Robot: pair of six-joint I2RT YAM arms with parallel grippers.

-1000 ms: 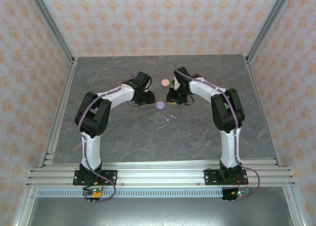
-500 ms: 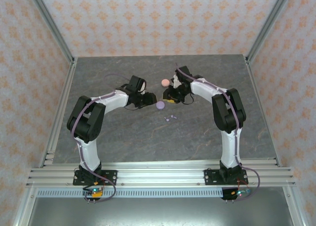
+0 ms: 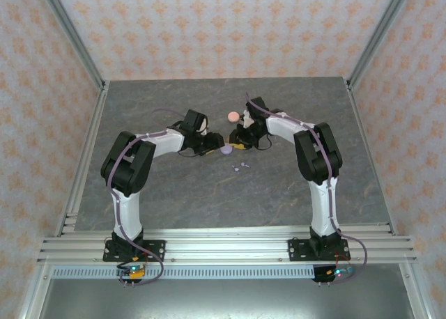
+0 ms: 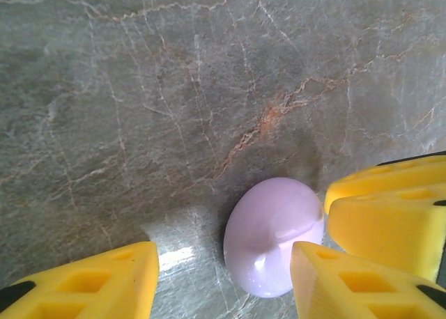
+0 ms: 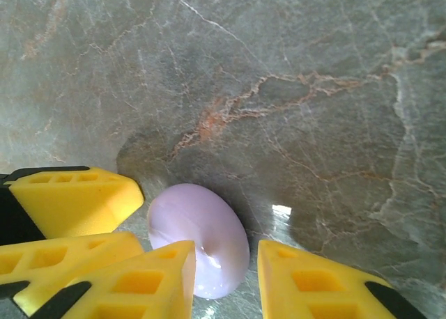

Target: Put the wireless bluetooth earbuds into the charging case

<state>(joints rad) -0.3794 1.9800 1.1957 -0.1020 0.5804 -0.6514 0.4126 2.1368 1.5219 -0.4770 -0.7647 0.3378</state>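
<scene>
A: Both pincers meet at the purple case (image 4: 272, 235), mid-table. The left gripper (image 4: 224, 271) straddles it with jaws apart. The case sits against one finger, and bare table (image 4: 139, 89) shows before the other.

B: And the right gripper (image 5: 224, 267)?

A: It faces in from the opposite side, jaws apart too, with a sliver of gap between the case and one finger. Neither clamps it, as I read it.

B: Where are the earbuds (image 3: 240, 166)?

A: Two purple ones lie loose on the table, just to the near side of the case and a touch right. They're clear of both grippers.

B: Which arm is closer?

A: The right one, I'd judge, though not by much. From either pincer the earbuds lie toward the near edge. Their long axis is too small to tell from above.

B: The case looks shut to me. There's a seam across it and no lid raised.

A: Agreed, so it likely needs opening before anything goes in. The pink case (image 3: 233, 116) sits just beyond the pair, on the far side.
</scene>
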